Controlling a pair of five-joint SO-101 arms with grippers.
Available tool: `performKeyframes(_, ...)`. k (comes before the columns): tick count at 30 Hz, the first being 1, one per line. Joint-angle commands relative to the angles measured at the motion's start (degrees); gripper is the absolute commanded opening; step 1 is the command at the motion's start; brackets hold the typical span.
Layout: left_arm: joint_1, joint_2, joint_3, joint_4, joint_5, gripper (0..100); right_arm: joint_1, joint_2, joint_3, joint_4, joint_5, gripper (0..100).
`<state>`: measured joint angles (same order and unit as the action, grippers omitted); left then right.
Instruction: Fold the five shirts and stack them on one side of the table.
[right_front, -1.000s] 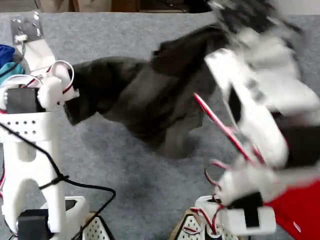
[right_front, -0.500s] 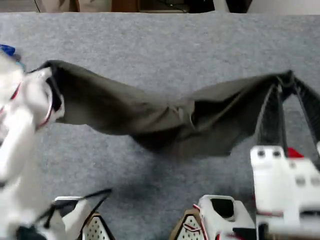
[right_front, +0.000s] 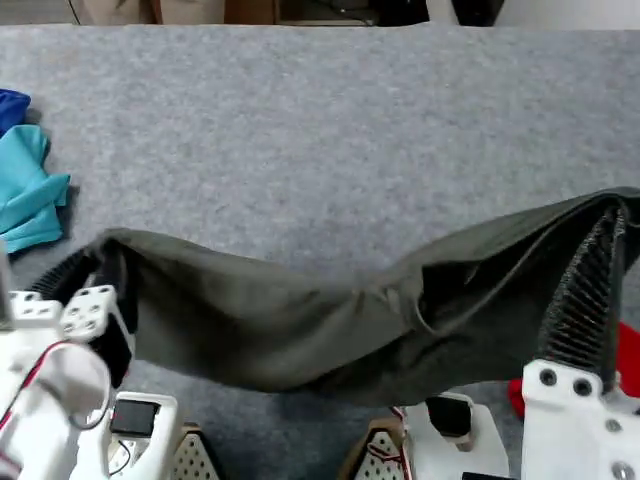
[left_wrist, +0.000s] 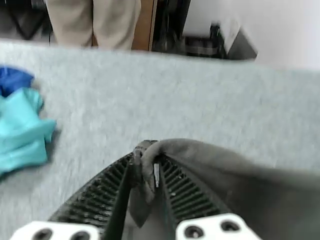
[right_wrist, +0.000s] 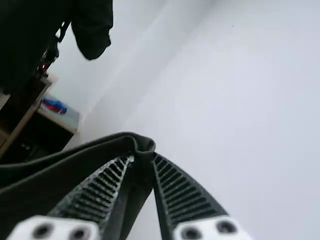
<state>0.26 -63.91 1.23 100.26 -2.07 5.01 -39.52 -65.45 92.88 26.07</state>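
Between the two grippers a dark olive-grey cloth shirt (right_front: 300, 320) is held stretched above the grey felt worktop (right_front: 330, 130), sagging at its middle. One end is pinched in the left gripper (left_wrist: 145, 155), whose ribbed black jaws are closed on a bunched fold of fabric. The other end is clamped in the same way by the right gripper (right_wrist: 142, 152), with a rolled edge of cloth standing just past the tips. Whether the sagging middle touches the worktop cannot be told.

Beyond the left gripper, out toward the worktop's edge, a crumpled teal garment (right_front: 25, 200) is seen, with a crumpled blue garment (right_front: 12, 105) just beside it. Below the right gripper, close to that arm's base, a piece of red cloth (right_front: 628, 350) is seen.

The task is judged to be at an early stage. The shirt in hand is spread out but not laid flat, and no fold has been made in it. The teal and blue pieces are heaped loosely rather than folded, so nothing like a finished stack is recognised. Four garments can be counted. Laying down, folding and stacking are all judged to be left for every one of them.
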Motion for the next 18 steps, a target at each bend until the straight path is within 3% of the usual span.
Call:
performKeyframes(1,0.5,-0.7,7.5,-1.1,-0.4,2,0.8,0.2,1.2,-4.9,1.9,0.5)
performKeyframes(8,0.5,-0.7,17.9,-7.1,-0.4,2,-1.9,0.3,11.1,-15.6,8.7,0.5)
performKeyframes(12,0.5,-0.7,21.0,-10.3,-0.6,2,-8.6,0.3,17.4,-13.9,13.1,0.5)
performKeyframes(18,0.3,-0.4,25.7,-17.2,-0.7,2,-13.6,1.2,31.3,-13.5,12.8,0.5)
